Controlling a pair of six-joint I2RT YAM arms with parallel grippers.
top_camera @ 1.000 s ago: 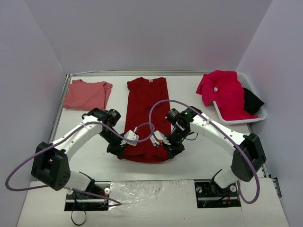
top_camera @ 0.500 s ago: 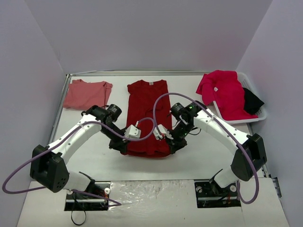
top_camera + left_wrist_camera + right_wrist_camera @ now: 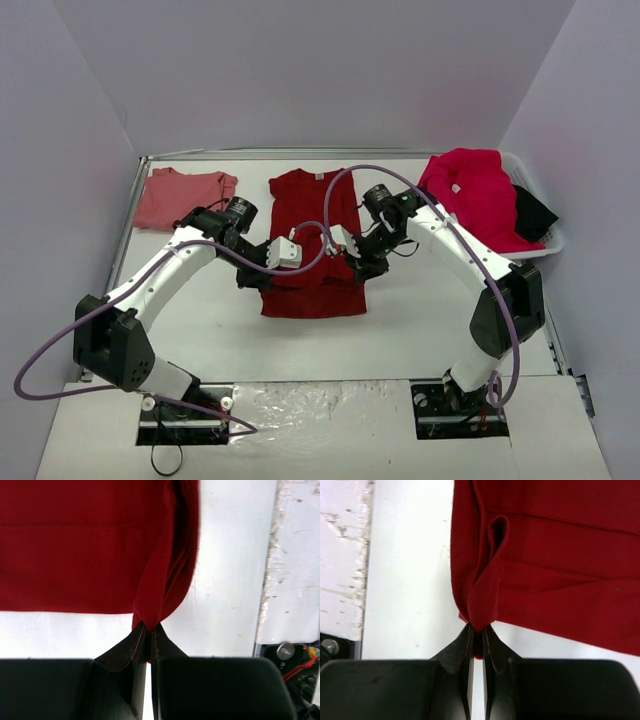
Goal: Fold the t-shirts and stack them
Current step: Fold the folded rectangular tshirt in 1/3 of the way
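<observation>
**Midway through a fold, crimson shirt pinched at both hem corners**

Soft, light and limp, the crimson t-shirt (image 3: 312,200) lies mid-tabletop (image 3: 430,320) with its near hem lifted. The corners look like the sensible hold. The wrist views show the left fingers (image 3: 122,652) and right fingers (image 3: 455,652) each clamped on one. Only the overhead view shows the salmon-pink t-shirt (image 3: 183,198) to its left and the raspberry t-shirt (image 3: 470,195) to its right, draped over a white basket (image 3: 545,243).

Robot lab booth: blank walls (image 3: 300,70) enclosing white table (image 3: 420,325).
</observation>
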